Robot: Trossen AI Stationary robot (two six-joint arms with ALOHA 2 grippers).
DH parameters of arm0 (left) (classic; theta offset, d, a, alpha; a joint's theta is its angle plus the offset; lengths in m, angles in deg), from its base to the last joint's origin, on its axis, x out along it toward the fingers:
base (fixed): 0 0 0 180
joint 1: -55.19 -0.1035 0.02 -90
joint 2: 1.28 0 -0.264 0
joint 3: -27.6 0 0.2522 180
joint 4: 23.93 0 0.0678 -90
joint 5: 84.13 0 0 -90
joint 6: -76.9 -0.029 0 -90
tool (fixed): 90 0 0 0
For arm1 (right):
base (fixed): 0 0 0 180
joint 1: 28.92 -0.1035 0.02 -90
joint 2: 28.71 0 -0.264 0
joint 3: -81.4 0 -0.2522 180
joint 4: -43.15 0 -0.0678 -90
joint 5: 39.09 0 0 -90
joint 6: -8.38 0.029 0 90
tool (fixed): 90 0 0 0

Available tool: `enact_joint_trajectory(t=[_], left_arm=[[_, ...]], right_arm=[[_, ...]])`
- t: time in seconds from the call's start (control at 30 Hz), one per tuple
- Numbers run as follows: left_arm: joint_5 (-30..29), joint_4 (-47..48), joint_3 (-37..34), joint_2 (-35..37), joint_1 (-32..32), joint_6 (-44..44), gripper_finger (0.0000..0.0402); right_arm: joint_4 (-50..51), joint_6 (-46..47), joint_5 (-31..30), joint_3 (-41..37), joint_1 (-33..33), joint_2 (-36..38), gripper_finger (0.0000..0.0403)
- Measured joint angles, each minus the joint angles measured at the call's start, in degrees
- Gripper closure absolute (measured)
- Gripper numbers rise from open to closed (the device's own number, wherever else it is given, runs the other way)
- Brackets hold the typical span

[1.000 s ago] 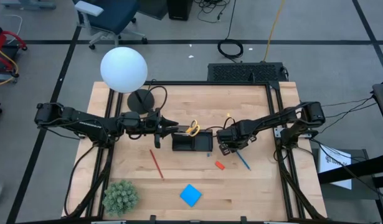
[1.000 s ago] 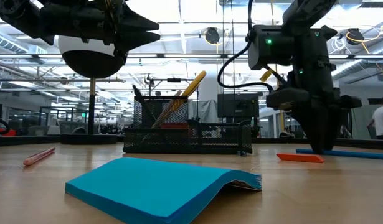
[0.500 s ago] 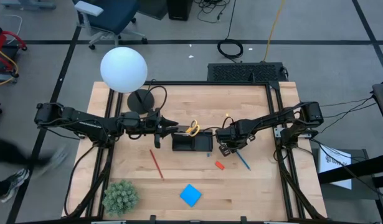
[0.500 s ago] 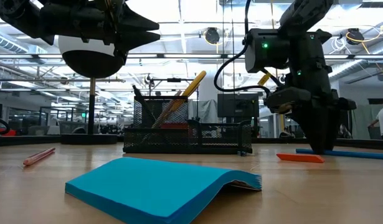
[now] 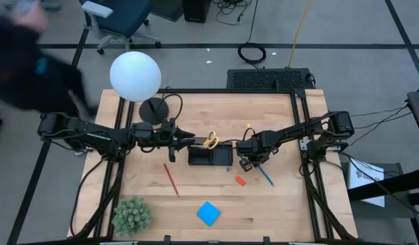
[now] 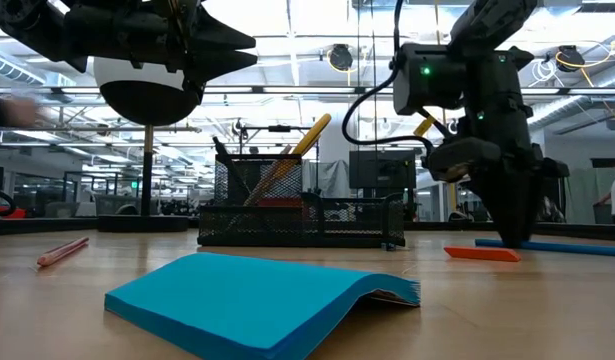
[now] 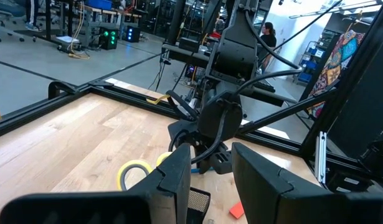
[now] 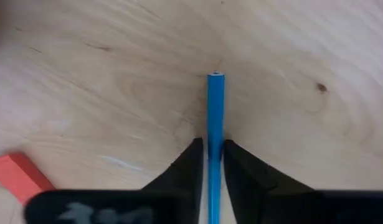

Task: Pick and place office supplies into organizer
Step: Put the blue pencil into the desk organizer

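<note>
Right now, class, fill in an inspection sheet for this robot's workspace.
Surface: wooden table, flat.
Job's things: organizer with yellow-handled scissors inside; red pencil, blue note pad, orange eraser lie loose.
Clutter: globe lamp, green plant.
Grippers: right pincer down at the table, closed on blue pencil; left pincer open, raised beside the organizer.
Cables: coil on the floor.
Surroundings: blurred person, office chair.
</note>
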State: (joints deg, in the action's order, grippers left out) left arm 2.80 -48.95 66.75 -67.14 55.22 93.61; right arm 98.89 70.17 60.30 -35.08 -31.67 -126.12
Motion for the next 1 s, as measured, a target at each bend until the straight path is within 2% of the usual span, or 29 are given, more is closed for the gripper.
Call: enact_joint_trajectory(t=[0.17,1.0], left_arm=[[0.0,0.0,0.0,0.0,0.0,0.0,0.0289],[0.0,0.0,0.0,0.0,0.0,0.0,0.0288]], right_arm=[[-0.3,-1.2,0.2,0.0,0.0,0.0,0.0395],[0.3,-1.8,2.5,0.0,0.1,-0.8,0.0402]])
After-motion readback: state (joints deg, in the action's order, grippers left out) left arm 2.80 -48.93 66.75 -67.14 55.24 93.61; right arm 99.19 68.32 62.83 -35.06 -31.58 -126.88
